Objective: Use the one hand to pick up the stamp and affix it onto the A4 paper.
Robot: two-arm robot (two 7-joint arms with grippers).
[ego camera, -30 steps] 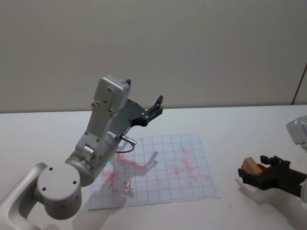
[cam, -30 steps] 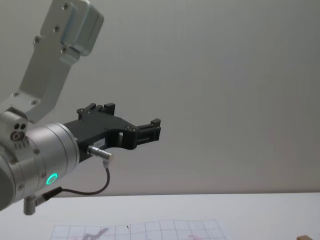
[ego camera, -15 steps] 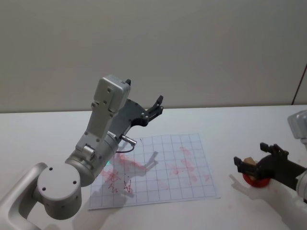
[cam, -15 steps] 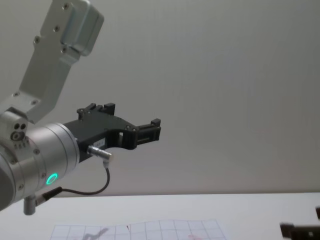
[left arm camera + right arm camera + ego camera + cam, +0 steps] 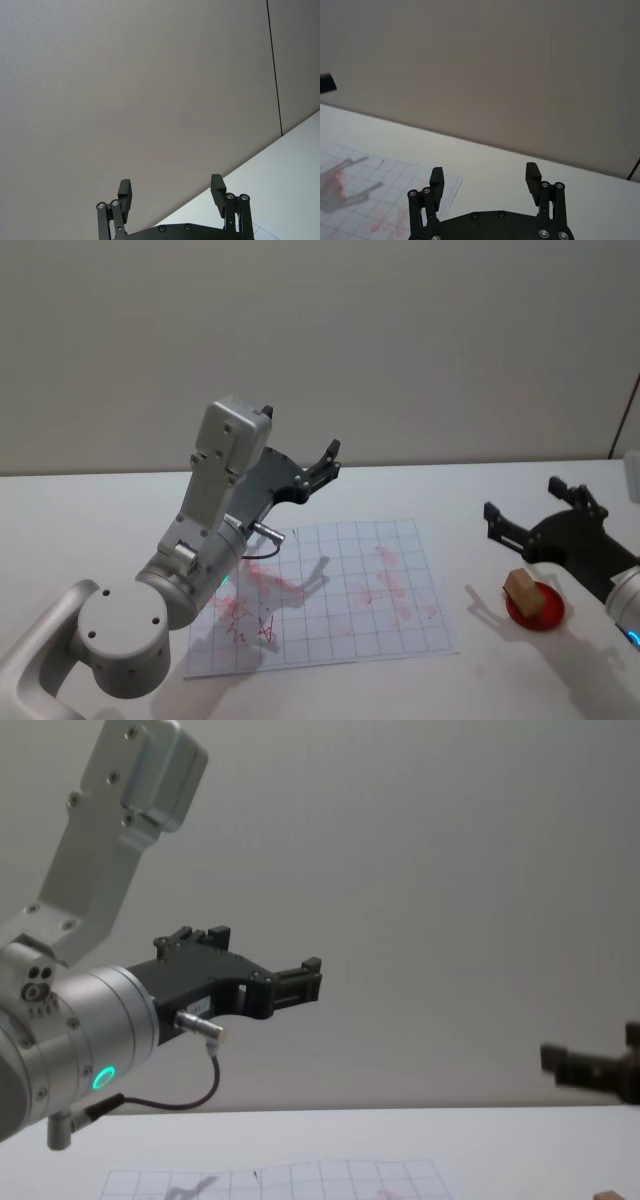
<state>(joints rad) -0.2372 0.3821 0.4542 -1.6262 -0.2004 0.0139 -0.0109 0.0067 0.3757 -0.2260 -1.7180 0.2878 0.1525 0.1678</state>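
Note:
The stamp (image 5: pixel 522 587), a small wooden block, stands in a round red dish (image 5: pixel 549 613) on the white table, to the right of the A4 paper (image 5: pixel 330 590). The paper lies flat, gridded, with pink marks. My right gripper (image 5: pixel 522 500) hovers open above and just behind the stamp, with nothing between its fingers; in its wrist view the right gripper (image 5: pixel 485 175) has its jaws wide apart over the table, and the paper's corner (image 5: pixel 370 200) shows. My left gripper (image 5: pixel 330 458) is held high over the paper's far edge, open and empty.
The big silver left arm (image 5: pixel 205 540) with a green light rises from the near left over the paper's left side. A plain grey wall stands behind the table. Bare white table (image 5: pixel 480 490) lies around the paper and the dish.
The right gripper set the stamp down in the red dish, opened, and rose up and back away from it. The left arm has not moved.

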